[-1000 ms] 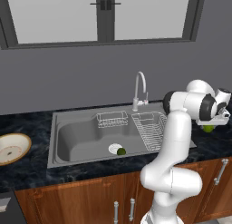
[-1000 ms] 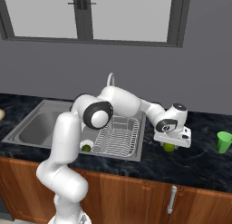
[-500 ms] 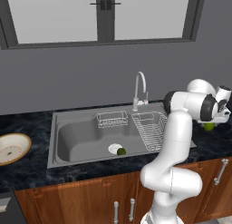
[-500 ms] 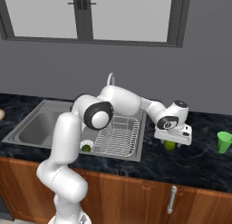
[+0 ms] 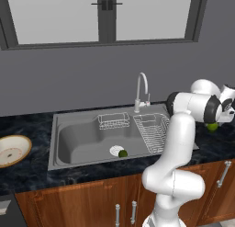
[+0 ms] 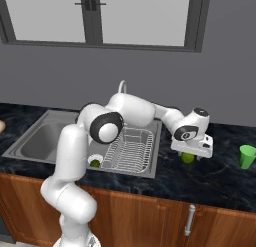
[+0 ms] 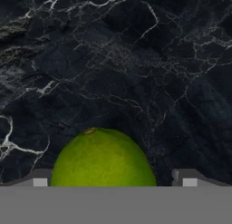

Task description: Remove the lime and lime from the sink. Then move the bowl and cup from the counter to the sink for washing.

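Observation:
The brighter lime rests on the black counter right of the sink. My gripper stands over it, open, one finger on each side; the right fingertip shows a clear gap to the fruit. This lime also shows under the hand at the right edge of the left base view. The darker lime lies in the basin beside the white drain. The bowl sits on the counter left of the sink. The green cup stands upright right of my hand.
A wire dish rack fills the right part of the basin and a small wire basket hangs at its back. The chrome faucet rises behind the sink. Wooden cabinets run below the counter's front edge.
The jaws have spread wider around the bright lime, which now sits free on the counter. The arm has barely moved.

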